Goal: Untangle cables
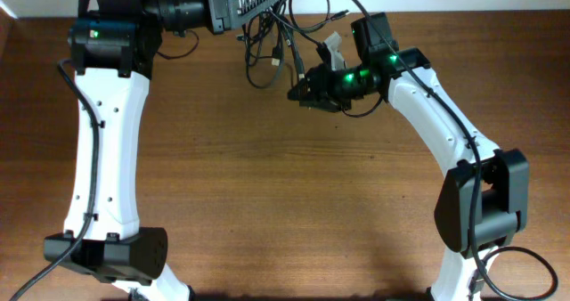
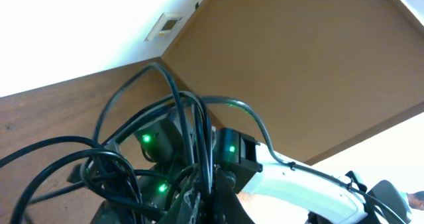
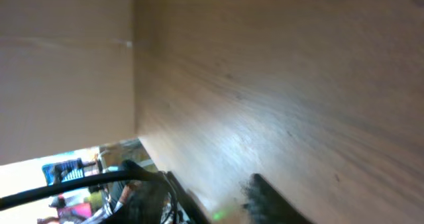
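Observation:
The cables (image 1: 278, 36) are a clump of thin black loops at the back middle of the table, hanging from my left gripper (image 1: 258, 9). In the left wrist view the left gripper (image 2: 207, 196) is shut on several strands of the cables (image 2: 126, 164), which fan out to the left and upward. My right gripper (image 1: 303, 93) hovers just right of and below the clump, pointing left. In the blurred right wrist view its fingers (image 3: 218, 207) stand apart with bare table between them. A black cable (image 3: 73, 184) runs beside its left finger.
The brown wooden table (image 1: 285, 185) spreads in front of both arms. The right arm's white link (image 2: 298, 184) with green lights shows close behind the clump in the left wrist view. The table's back edge and a white wall (image 2: 79, 25) lie just beyond.

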You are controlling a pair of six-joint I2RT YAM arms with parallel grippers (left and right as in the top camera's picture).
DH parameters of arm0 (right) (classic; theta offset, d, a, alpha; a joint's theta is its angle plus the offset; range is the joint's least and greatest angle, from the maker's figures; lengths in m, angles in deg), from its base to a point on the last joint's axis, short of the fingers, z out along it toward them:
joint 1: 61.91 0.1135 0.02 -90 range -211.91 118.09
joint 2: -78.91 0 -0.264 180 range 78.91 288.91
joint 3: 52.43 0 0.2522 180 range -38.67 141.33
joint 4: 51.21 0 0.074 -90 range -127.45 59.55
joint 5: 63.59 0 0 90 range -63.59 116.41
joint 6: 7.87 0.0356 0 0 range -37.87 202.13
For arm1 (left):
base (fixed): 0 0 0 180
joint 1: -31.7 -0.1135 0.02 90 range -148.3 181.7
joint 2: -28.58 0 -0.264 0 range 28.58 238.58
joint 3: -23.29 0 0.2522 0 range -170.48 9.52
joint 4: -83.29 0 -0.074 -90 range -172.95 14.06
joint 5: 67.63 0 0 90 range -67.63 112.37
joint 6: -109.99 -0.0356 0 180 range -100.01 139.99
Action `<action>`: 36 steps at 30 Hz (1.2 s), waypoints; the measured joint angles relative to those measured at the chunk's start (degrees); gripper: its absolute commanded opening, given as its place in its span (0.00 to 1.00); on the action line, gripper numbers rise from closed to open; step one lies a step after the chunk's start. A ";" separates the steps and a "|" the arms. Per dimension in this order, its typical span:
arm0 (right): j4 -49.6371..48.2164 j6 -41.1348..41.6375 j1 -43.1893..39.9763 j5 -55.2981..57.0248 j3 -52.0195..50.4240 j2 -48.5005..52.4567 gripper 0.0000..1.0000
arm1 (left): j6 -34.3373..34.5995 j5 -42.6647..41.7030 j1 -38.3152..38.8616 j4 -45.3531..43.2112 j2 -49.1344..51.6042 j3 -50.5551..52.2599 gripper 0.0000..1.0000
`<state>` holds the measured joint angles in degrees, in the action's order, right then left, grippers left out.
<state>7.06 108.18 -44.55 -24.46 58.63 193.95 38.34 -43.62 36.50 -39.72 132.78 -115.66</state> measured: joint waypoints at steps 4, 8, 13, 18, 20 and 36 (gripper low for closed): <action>7.93 -0.55 -0.48 6.45 0.09 -0.02 0.04 | 0.79 -0.24 -2.89 -0.17 0.39 0.07 0.16; 13.86 -2.08 -3.93 15.17 0.00 0.31 0.04 | 1.16 0.20 -9.77 0.76 0.44 0.13 0.22; 17.44 -5.86 -9.64 19.15 -0.02 0.20 0.04 | -5.95 10.34 -11.69 18.56 0.42 -0.31 0.18; 22.49 -10.45 -9.29 20.76 -0.02 -2.73 0.15 | -16.81 21.46 -8.83 27.89 0.44 1.09 0.17; 25.35 -11.15 -9.29 22.29 -0.02 -4.61 0.61 | -18.91 24.04 -6.43 27.67 1.01 3.74 0.16; 29.44 -14.40 -15.15 27.32 0.42 -6.03 0.89 | -13.79 47.84 12.20 28.06 13.66 10.58 0.45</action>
<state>36.50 93.77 -59.69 2.86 59.04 187.92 24.55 4.22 48.70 -11.66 146.44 -105.08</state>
